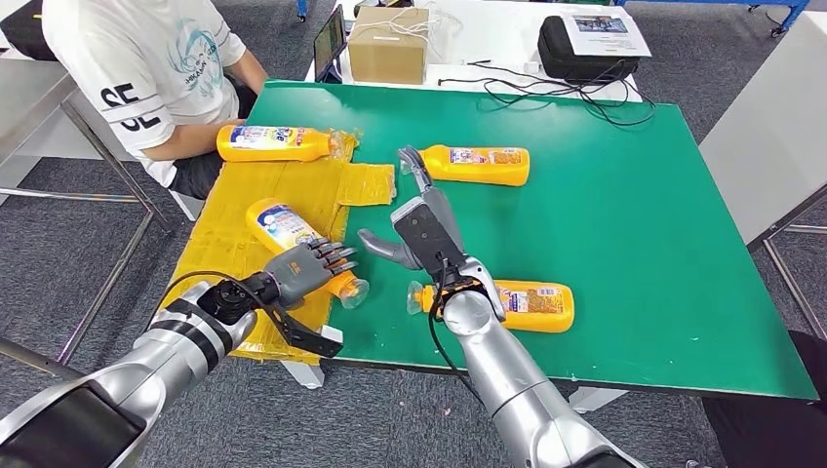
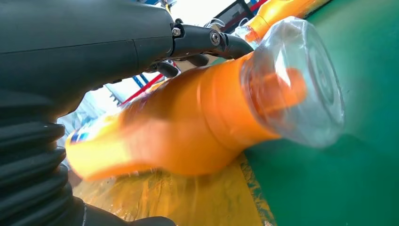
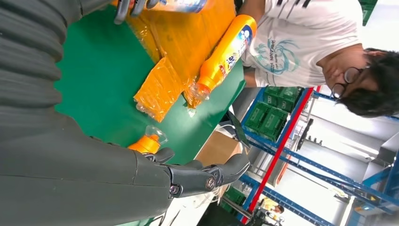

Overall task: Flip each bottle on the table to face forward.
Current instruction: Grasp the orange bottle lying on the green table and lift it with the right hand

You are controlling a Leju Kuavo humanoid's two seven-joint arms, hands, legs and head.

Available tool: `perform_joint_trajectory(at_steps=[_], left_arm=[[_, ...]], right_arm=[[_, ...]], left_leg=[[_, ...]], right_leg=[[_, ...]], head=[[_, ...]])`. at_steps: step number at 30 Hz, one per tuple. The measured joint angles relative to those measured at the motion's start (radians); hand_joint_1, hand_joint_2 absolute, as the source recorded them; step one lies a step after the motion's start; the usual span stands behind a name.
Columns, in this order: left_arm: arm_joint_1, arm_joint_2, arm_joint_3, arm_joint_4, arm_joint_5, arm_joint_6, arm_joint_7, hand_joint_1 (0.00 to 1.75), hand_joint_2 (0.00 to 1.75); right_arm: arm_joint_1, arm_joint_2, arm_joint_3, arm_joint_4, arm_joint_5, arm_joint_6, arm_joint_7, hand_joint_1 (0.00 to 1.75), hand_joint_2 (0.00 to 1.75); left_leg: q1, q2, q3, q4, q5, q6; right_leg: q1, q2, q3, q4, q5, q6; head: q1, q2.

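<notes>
Four yellow plastic bottles lie flat on the green table [image 1: 634, 224]; the left hand [image 1: 304, 271] grips one [image 1: 293, 239] near its clear cap, which could slip. The right hand [image 1: 419, 229] hovers spread, holding nothing.

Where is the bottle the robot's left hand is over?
In the head view, that bottle lies on the yellow sheet at the table's left side, under the left hand.

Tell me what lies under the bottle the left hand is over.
The bottle under the left hand lies on yellow sheeting over the green table. The hand covers its neck.
</notes>
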Motion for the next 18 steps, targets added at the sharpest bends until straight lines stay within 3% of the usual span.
perform_joint_trajectory(at_steps=[9, 18], left_arm=[[0.013, -0.008, 0.008, -0.001, 0.084, 0.038, -0.036, 0.00, 1.75], [0.071, -0.027, 0.112, -0.049, 0.260, 0.047, -0.116, 0.00, 1.75]], right_arm=[[-0.002, 0.001, 0.002, 0.001, -0.003, 0.000, 0.000, 0.00, 1.75], [-0.004, 0.001, 0.006, 0.004, -0.004, -0.009, 0.000, 0.00, 1.75]], left_leg=[[0.000, 0.000, 0.000, 0.000, 0.000, 0.000], [0.000, 0.000, -0.001, 0.000, 0.000, 0.000]], right_leg=[[0.000, 0.000, 0.000, 0.000, 0.000, 0.000], [0.000, 0.000, -0.001, 0.000, 0.000, 0.000]], head=[[0.000, 0.000], [0.000, 0.000]])
